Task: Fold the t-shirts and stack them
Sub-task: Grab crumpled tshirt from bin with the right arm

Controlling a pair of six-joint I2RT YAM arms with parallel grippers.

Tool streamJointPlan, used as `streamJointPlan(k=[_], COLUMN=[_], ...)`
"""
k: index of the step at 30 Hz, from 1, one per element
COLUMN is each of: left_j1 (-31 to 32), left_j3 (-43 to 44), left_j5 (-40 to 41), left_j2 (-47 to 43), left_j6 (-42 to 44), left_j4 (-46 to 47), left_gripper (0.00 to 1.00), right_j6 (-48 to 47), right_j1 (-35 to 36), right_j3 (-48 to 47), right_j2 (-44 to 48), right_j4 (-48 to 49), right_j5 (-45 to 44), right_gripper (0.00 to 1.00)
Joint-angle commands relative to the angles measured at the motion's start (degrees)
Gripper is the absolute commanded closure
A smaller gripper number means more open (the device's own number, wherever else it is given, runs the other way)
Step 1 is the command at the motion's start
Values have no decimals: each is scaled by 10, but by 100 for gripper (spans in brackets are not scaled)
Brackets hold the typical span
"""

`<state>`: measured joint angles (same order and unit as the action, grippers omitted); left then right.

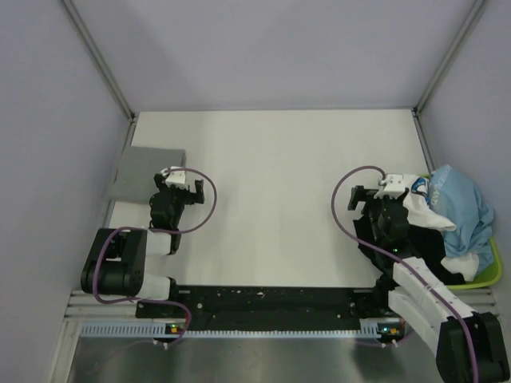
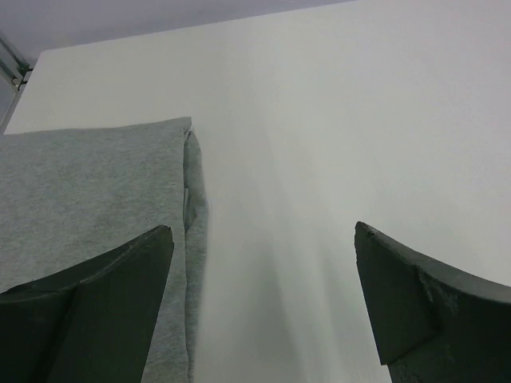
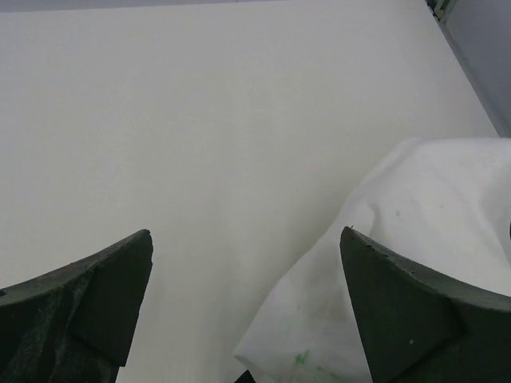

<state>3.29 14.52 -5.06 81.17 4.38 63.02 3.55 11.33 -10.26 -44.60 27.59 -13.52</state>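
The folded grey shirt (image 1: 148, 173) lies flat at the left edge of the table (image 1: 279, 175). The left gripper (image 1: 177, 189) hangs just beside its right border, jaws wide and empty — one finger overlaps the cloth, the gap looks onto bare table. On the right, a white shirt (image 1: 419, 209) and a light blue shirt (image 1: 459, 203) are heaped on the green tray (image 1: 491, 275) — the white one spills out beside the right finger of the right gripper (image 1: 375, 195), which is equally wide and empty.
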Motion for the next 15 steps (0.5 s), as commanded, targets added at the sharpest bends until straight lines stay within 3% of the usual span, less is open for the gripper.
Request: streamJointPlan(k=[1,3,6,9,11,14,15], left_j1=[-3,-3,-3,-3,-4,-1,0], left_j3=[-2,-2,0,3,64,301,356], left_j5=[2,2,2,5,-4,-83,-103], left_j2=[5,5,5,2,-33,-23,-3], left_j6=[-7,-7,-8,-7,-7,47,53], left_j4=[32,32,31,30,-107,-507,-579], left_gripper=[1,1,1,1,1,2,2], right_j6=[19,47,170,156,170,217,241], right_j1=[-3,-3,-4,-4,-5,-11,-16], right_j3=[-55,-82,-130,-191,-249,-316,-328], right_j2=[19,17,19,16,5,-18,-18], right_j4=[-43,-62,-121,-208,-289,-437,-472], right_j5=[4,10,-46,-6,-48,-156,-189], right_gripper=[1,1,1,1,1,2,3])
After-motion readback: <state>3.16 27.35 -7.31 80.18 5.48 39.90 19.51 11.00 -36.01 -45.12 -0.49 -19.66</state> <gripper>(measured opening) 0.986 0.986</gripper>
